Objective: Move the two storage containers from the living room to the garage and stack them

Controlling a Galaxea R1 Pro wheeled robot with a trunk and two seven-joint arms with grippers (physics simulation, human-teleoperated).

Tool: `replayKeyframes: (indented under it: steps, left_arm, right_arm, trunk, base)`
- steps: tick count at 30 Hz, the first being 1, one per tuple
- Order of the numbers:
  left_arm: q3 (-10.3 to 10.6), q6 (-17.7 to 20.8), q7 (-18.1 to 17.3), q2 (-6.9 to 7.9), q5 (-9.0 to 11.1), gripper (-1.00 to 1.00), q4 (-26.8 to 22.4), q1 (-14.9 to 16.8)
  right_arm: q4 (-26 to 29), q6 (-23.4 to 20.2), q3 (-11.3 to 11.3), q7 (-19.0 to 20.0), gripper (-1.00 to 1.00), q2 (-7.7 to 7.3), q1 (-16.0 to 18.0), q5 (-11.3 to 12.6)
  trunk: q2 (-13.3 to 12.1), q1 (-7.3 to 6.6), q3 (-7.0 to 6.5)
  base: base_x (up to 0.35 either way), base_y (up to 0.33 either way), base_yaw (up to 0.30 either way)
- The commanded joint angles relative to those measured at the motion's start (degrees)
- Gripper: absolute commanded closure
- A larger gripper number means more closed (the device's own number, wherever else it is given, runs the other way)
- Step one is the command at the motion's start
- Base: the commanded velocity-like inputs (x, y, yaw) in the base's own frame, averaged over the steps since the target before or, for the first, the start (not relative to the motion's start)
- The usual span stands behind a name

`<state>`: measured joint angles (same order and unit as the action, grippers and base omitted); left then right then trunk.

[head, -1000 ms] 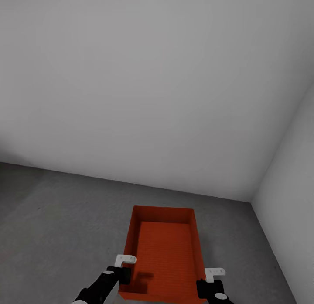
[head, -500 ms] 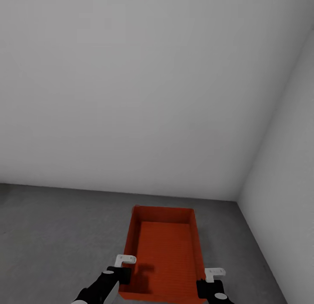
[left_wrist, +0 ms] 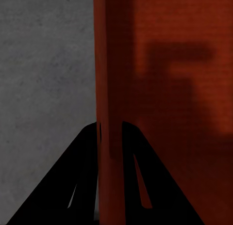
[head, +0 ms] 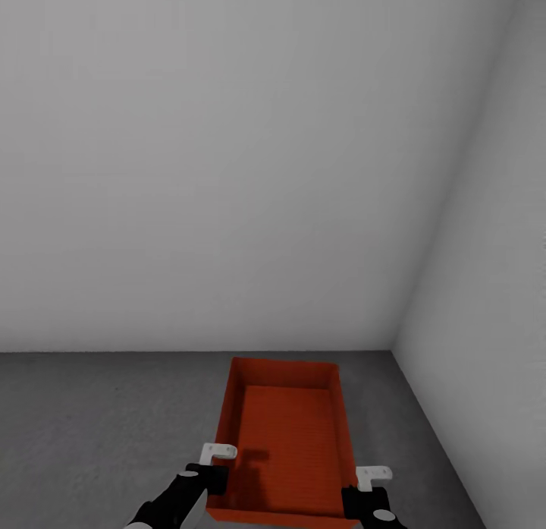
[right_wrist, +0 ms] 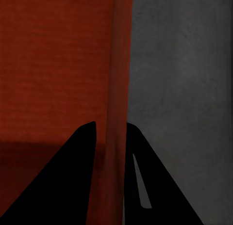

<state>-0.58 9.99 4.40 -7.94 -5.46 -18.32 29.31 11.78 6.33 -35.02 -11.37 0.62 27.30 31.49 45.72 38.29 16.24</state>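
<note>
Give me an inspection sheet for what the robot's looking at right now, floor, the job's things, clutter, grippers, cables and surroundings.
Surface: dark grey concrete floor, mottled and matte.
Job's things: one orange-red storage container, open-topped, nothing inside it, carried in front of the robot near a wall corner; whether it touches the floor cannot be told.
Clutter: nothing seen.
Grippers: left gripper shut on the container's left side wall, one finger on each face; right gripper shut on the right side wall the same way.
Cables: nothing seen.
Surroundings: plain white wall ahead, meeting a second white wall on the right.
</note>
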Motion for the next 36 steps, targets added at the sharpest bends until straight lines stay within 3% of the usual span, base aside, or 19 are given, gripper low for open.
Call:
replayKeyframes:
  steps: [1,13,36]
  left_arm:
    - [1.45,0.3,0.08,-0.09,0.37,1.0,-0.02,-0.04]
    - [1.42,0.3,0.08,-0.09,0.37,1.0,-0.05,-0.04]
    - [1.1,0.47,0.59,-0.21,0.36,1.0,-0.05,-0.04]
  right_arm:
    - [-0.09,0.35,0.07,-0.2,1.0,0.05,0.11,0.59]
    - [-0.09,0.35,0.1,-0.23,1.0,-0.05,0.12,0.52]
    - [-0.09,0.35,0.11,-0.23,1.0,-0.17,0.08,0.51]
  trunk:
    - [0.06,0.02,0.07]
    - [0.06,0.02,0.07]
    - [0.06,0.02,0.07]
  base:
    - [0.057,0.0,-0.039]
    - [0.007,0.0,-0.087]
    - [0.0,0.0,-0.003]
